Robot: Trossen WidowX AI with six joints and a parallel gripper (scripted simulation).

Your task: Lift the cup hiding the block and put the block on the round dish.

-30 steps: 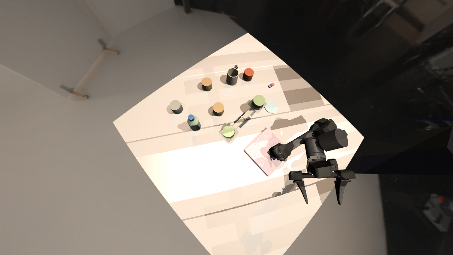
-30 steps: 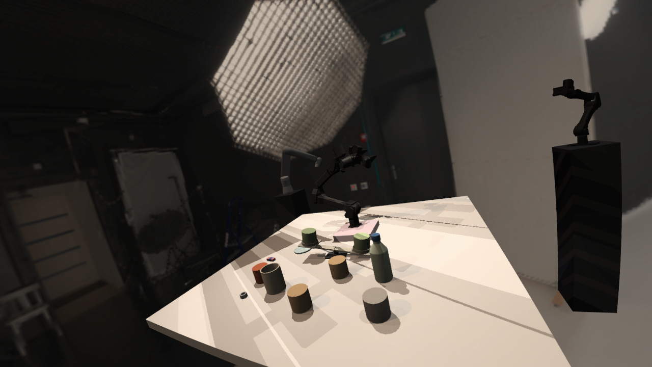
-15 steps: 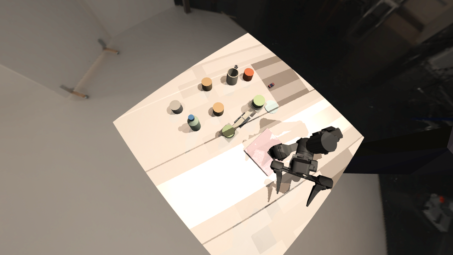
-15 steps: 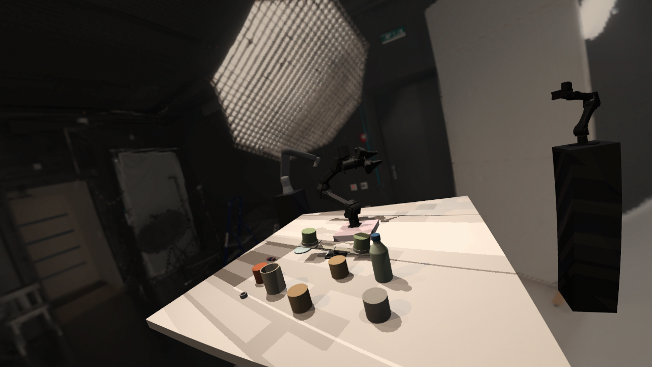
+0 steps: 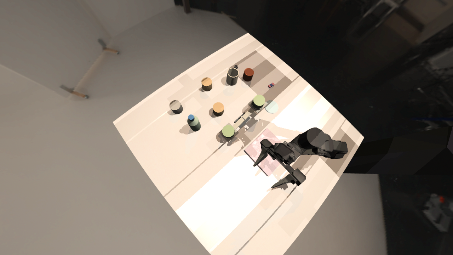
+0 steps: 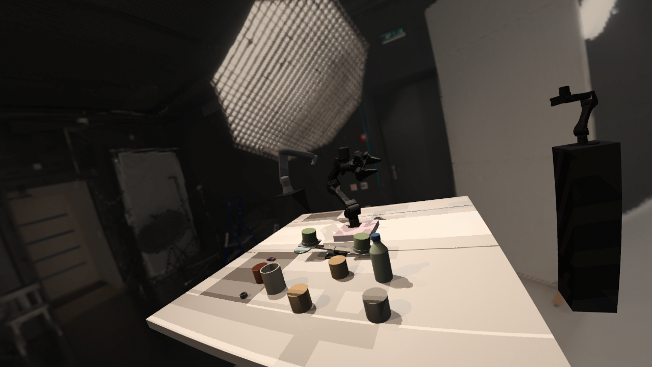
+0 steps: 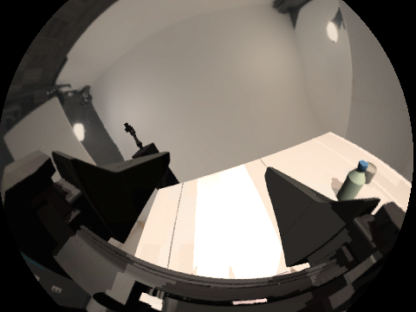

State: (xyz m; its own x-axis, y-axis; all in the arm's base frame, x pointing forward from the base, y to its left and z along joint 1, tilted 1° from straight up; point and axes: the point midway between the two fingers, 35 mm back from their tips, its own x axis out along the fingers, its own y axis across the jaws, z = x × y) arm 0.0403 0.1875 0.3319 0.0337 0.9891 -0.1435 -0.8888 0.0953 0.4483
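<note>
Two green cups stand upside down on the balance. One cup is at the end near the pale round dish; the other cup is at the end nearer the bottle. I cannot tell for sure which end hangs lower. No block shows. Nothing shows on the dish. My gripper is open and empty, high above the table and off to the side, pointing away from the balance. No cup shows in the wrist view.
A green bottle stands near the balance. Orange cylinders, a grey cylinder, an open grey cup, a red cylinder and a small red-blue item stand around. A pink slab lies by the arm's base.
</note>
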